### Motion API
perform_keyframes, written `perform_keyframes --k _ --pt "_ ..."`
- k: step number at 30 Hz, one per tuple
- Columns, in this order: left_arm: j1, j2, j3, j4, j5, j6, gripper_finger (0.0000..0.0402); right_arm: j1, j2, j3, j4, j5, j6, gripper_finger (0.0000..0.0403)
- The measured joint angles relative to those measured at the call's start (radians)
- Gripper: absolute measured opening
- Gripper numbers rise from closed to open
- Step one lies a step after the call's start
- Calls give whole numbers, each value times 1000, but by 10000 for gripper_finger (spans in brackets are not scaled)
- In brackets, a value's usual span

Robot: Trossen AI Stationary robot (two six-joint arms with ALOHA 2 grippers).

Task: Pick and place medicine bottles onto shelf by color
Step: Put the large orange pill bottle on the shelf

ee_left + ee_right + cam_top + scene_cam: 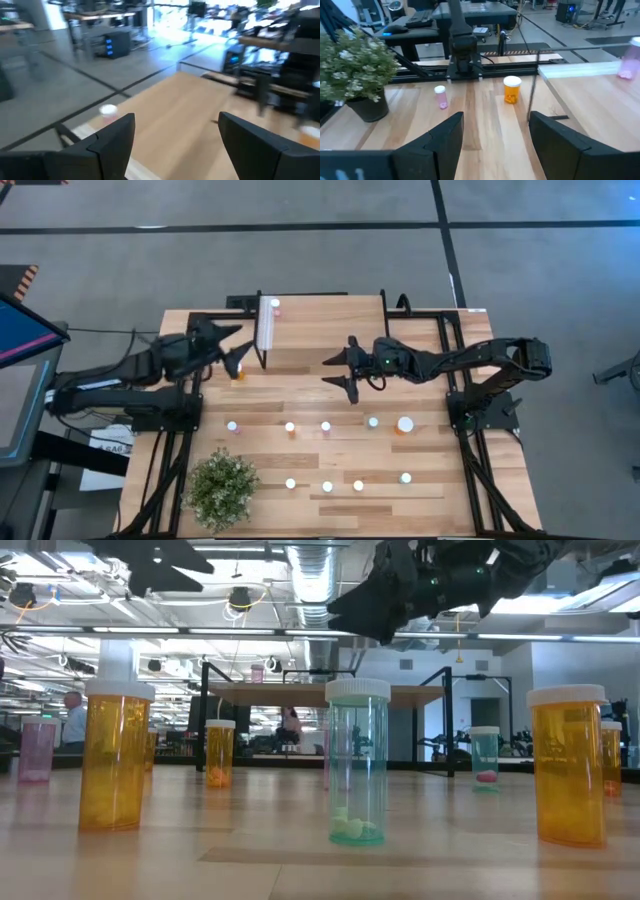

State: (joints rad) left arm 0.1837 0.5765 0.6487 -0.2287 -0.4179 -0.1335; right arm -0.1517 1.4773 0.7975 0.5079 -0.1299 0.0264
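A wooden table (400, 380) seen from above, with a dark robot arm at each side. The left gripper (238, 348) hangs over the table's far left part, just beside the shelf (268, 326), its two fingers spread wide with nothing between them. In its wrist view the fingers (115, 137) frame the shelf's light wood top (190, 110), where one pink bottle (108, 113) stands near an edge. From above, that pink bottle (275, 307) sits at the shelf's far end. An orange bottle (239, 373) stands on the table close to the left gripper and the shelf's near end. The right gripper (340, 370) reaches toward the table's middle, well apart from the bottles below it, its fingers also wide apart and empty. Its wrist view looks across the table to the orange bottle (512, 89), a small pink bottle (440, 96) and the potted plant (357, 75), with the shelf's pink bottle (626, 65) off to one side. The remaining bottles stand on the table in two loose rows nearer the front: one row of five (325, 426), the largest an orange one (405, 425), and a front row of four (327, 486). The plant (222, 488) sits at the front left corner. From table height, orange bottles (112, 755) and a teal bottle (357, 761) with pills inside stand upright in the foreground, and the shelf (330, 695) rises behind them. A person (72, 720) stands far off in the room.
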Motion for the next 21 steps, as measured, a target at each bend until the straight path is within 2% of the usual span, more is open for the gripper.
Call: perform_keyframes --k 4,9,14,21 --pt "-76 -105 -65 -55 -13 -15 275 31 0 19 2 0 -14 249" --pt "-112 -167 -89 -250 -65 -118 275 55 0 40 1 0 -34 249" --pt "-115 -150 -116 -403 -122 -205 275 53 0 46 -2 0 -34 249" --pt "-115 -57 -133 -432 -131 -275 275 53 0 46 -22 0 -34 249"
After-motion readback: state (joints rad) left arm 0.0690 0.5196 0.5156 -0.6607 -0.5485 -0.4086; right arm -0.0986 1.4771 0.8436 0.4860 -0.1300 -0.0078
